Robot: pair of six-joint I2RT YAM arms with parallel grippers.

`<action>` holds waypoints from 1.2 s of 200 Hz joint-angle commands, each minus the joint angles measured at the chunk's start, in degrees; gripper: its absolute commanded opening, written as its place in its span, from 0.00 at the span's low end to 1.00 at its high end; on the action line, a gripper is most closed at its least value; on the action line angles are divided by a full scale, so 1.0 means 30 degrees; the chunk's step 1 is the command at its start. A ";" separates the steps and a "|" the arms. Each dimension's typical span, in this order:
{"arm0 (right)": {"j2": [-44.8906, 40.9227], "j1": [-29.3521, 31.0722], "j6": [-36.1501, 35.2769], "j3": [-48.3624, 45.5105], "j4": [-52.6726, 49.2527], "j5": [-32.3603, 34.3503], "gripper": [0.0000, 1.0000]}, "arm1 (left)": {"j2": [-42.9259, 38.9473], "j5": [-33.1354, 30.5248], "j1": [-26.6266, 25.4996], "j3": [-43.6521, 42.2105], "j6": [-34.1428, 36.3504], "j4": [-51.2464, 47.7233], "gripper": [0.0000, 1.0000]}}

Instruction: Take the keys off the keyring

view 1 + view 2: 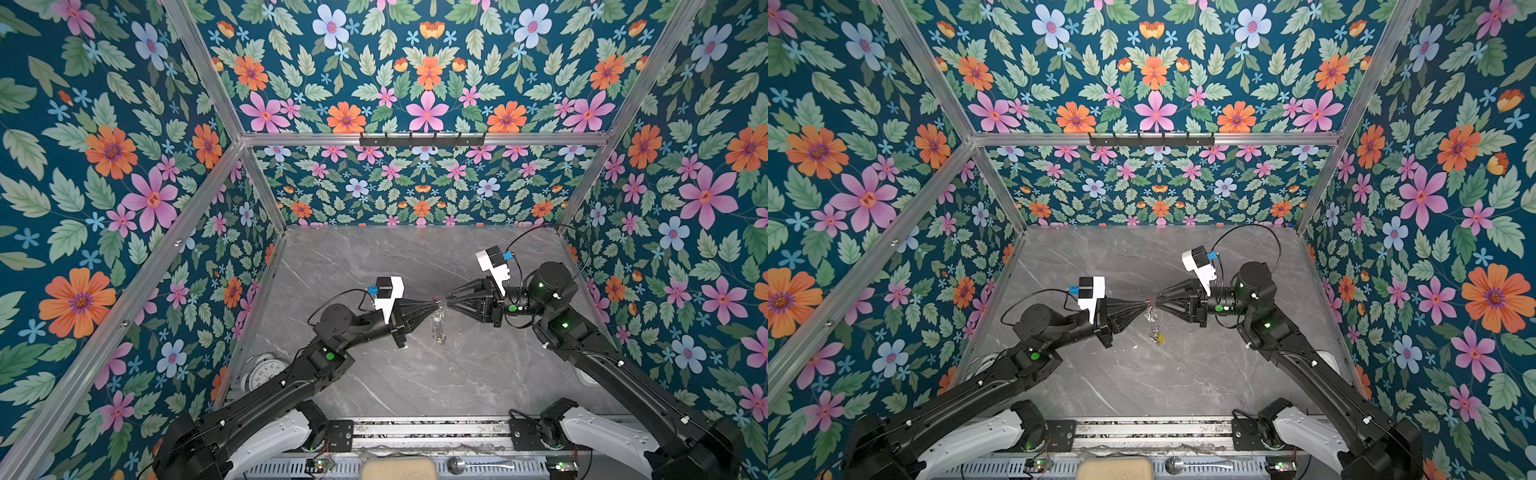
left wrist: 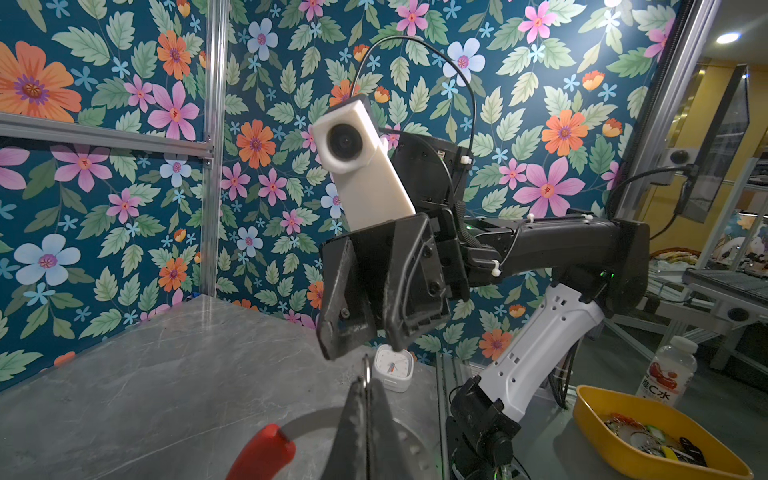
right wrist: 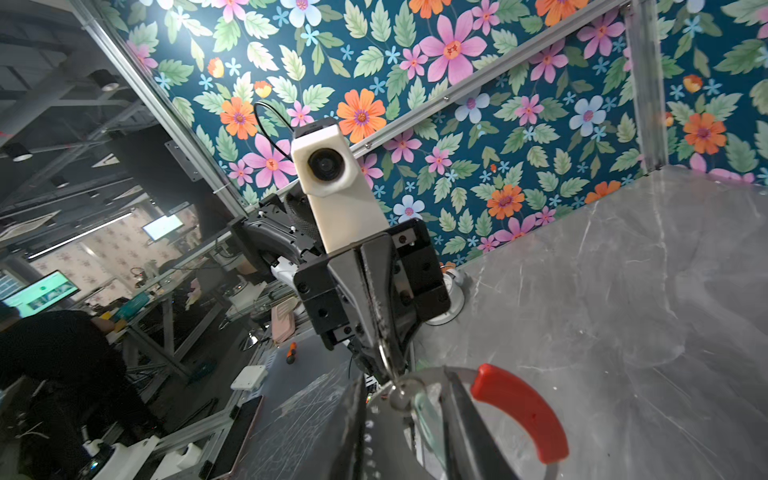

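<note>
Centrally, left gripper [image 1: 437, 306] clenched on one keyring [image 3: 519, 411], right gripper [image 1: 448, 297] parted, dangling keys [image 1: 1156, 332] uncountable.

Open tabletop [image 1: 415, 386] around the dangling keys [image 1: 439, 330]; clock [image 1: 266, 371] blocks left corner.

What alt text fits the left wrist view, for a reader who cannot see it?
The left gripper, fingers shut, pinches a small silver ring; the right gripper faces it, fingers apart. The red section of the keyring shows nearby, over a grey marble table.

The keyring [image 3: 519, 411] hangs above the table [image 1: 415, 257], with the keys [image 1: 1158, 336] below it. The left gripper [image 1: 436, 306] is at its left, the right gripper [image 1: 449, 298] opposite.
</note>
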 commanded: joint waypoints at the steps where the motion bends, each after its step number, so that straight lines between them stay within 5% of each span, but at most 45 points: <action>1: 0.0155 0.0420 -0.0151 0.0189 0.0451 -0.0499 0.30 | 0.0003 -0.0008 0.0015 -0.0087 -0.0229 0.1191 0.00; 148: -0.0082 0.0781 -0.1169 0.0275 -0.1457 0.0549 0.00 | 0.0187 -0.0172 0.0051 0.0064 -0.0677 0.1240 0.00; 177: -0.0534 0.0774 -0.2577 0.0856 -0.3915 0.1294 0.00 | -0.0181 -0.0881 0.0193 0.0374 -0.0696 -0.0520 0.38; 240: -0.0850 0.0772 -0.3717 0.1474 -0.5750 0.1613 0.00 | 0.0212 0.0999 0.1001 0.1139 -0.1812 -0.1558 0.43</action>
